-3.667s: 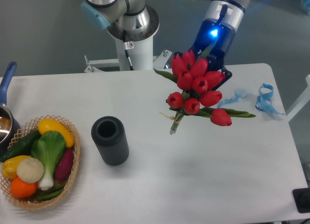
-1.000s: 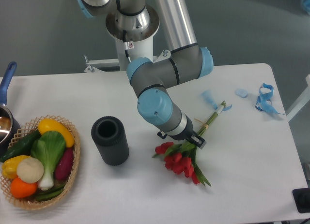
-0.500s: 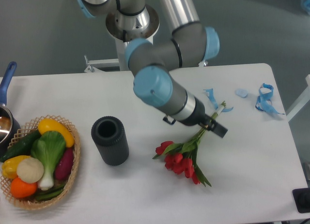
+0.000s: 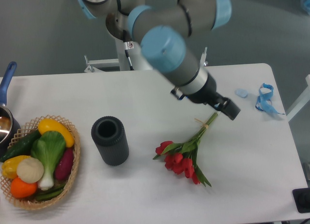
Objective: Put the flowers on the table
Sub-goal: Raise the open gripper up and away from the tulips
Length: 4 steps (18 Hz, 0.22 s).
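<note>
the flowers (image 4: 184, 154) lie flat on the table (image 4: 145, 195), right of centre and nearer its front edge, stems toward the back right corner. the tool (image 4: 230, 109) hangs above the stem tips, holding nothing; its opening i cannot tell. placing looks done; next comes a clear retreat.

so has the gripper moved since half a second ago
Yes. The gripper has lifted up and right, away from the tulips lying beside the black cylinder, toward the blue ribbon.
</note>
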Motion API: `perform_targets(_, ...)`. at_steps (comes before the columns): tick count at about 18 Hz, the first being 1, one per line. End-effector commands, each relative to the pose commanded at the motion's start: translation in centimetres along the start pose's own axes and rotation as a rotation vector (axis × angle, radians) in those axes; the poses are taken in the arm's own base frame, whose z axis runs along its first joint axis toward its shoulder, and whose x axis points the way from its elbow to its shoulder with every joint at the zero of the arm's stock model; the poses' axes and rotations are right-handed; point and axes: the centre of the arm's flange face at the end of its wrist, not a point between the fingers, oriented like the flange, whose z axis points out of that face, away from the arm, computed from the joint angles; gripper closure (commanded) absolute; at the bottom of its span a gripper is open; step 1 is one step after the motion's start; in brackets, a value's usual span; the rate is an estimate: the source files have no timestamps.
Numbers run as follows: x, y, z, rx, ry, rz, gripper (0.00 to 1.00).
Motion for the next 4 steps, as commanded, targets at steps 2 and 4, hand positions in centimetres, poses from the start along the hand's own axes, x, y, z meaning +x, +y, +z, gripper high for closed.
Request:
perform_targets(2, -0.3, 1.0, -1.2, 0.043, -0.006, -0.022, 0.00)
perform_targets(4, -0.9, 2.4, -1.4, 0.080, 0.000, -0.053, 0.00)
